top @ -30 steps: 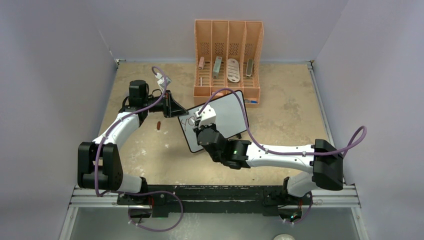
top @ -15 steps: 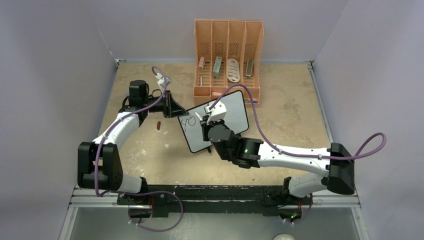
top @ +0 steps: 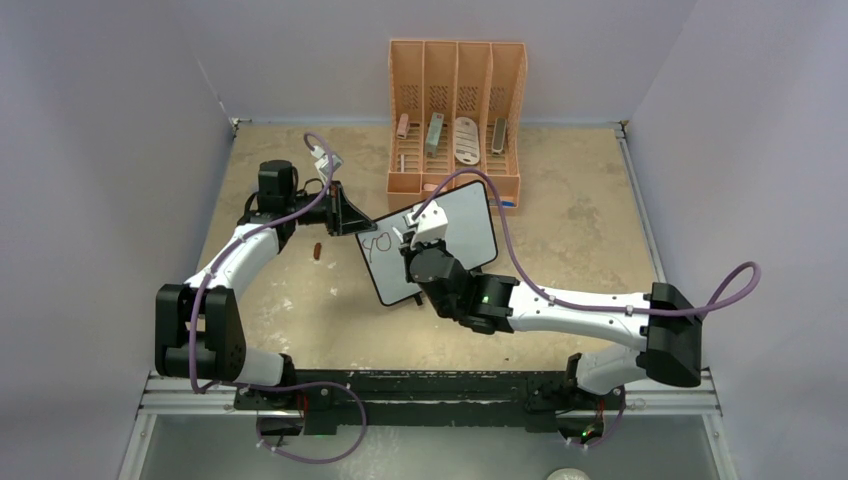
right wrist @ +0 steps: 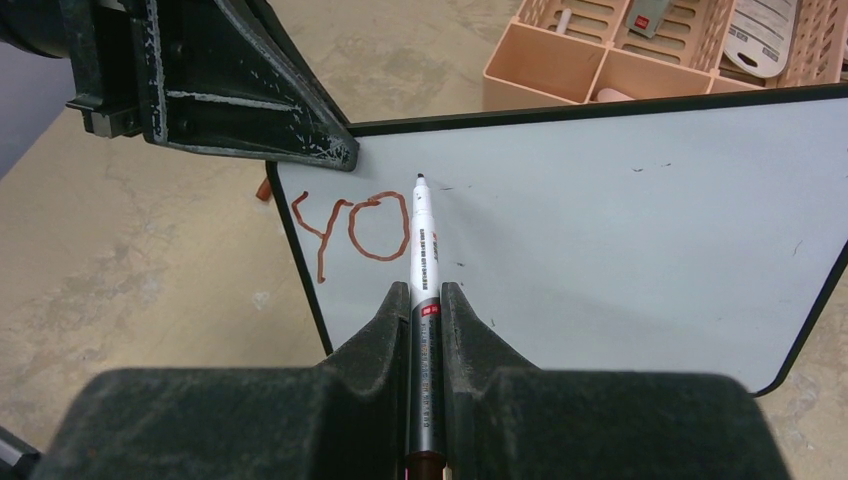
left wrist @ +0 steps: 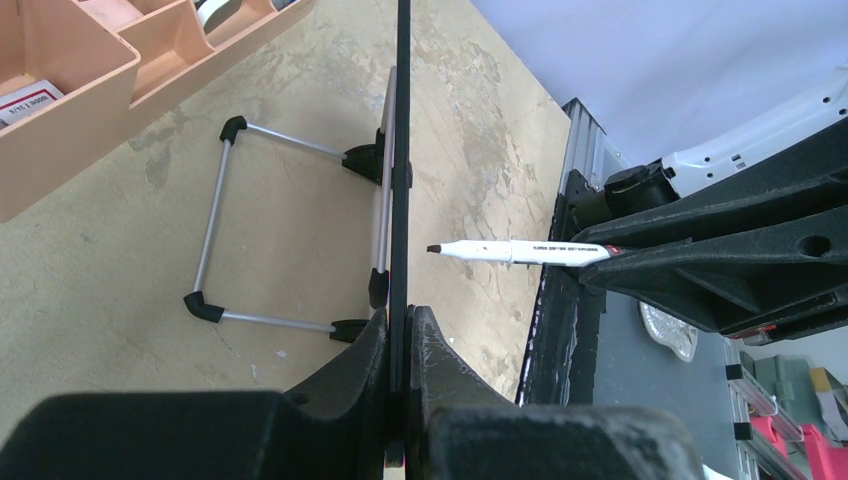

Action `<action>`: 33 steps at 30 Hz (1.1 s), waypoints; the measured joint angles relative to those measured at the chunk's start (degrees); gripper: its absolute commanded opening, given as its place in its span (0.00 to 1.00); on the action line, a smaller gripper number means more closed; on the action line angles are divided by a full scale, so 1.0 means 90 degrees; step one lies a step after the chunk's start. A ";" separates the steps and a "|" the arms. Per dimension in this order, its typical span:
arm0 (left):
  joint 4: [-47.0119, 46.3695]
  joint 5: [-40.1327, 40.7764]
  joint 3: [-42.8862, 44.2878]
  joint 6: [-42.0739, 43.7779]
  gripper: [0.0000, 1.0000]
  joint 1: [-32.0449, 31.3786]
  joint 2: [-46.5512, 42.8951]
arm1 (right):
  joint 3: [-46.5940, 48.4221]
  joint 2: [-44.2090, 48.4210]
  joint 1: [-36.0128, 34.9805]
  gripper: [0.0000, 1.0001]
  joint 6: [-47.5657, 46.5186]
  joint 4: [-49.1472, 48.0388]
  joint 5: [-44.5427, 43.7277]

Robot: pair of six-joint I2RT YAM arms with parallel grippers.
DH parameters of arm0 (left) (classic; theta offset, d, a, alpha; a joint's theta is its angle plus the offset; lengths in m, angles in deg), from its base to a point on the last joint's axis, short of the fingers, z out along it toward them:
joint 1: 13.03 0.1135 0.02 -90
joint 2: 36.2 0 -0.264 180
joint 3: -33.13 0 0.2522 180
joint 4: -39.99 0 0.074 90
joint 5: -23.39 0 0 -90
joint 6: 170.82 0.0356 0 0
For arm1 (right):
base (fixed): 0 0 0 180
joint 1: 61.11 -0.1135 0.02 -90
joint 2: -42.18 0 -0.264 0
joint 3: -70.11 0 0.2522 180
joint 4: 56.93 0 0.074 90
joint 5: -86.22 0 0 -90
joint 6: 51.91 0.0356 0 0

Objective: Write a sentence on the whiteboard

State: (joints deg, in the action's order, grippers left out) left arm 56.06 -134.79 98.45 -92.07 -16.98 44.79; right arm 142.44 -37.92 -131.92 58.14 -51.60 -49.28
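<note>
Right fingers (right wrist: 375, 335) edged left, holding marker (right wrist: 421, 250) tip just off whiteboard (right wrist: 620, 220).

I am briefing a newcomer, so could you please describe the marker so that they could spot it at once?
In front of the orange organizer stands the whiteboard. The marker sits in the right gripper's jaws, its dark tip by the red-brown letters "yo". It is the only slim white-barrelled pen facing the board.

The mottled tan tabletop (top: 570, 230) carries an orange organizer (top: 405, 185) at its far edge. The whiteboard (top: 465, 225) stands just before it. A small red cap (top: 317, 250) lies to its left.
</note>
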 measured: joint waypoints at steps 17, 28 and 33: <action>0.0000 0.0000 0.0000 0.0010 0.00 0.0000 0.0000 | 0.0000 -0.0141 0.0041 0.00 -0.0024 0.0051 0.0029; 0.0002 0.0000 0.0000 0.0012 0.00 -0.0002 0.0000 | 0.0000 -0.0146 0.0083 0.00 -0.0063 0.0049 0.0066; 0.0002 -0.0002 0.0000 0.0012 0.00 -0.0002 0.0000 | 0.0000 -0.0177 0.0083 0.00 -0.0070 0.0049 0.0146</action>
State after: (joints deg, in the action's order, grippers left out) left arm 56.08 -134.82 98.45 -91.96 -17.00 44.79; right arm 142.44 -39.51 -131.17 57.51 -51.16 -47.97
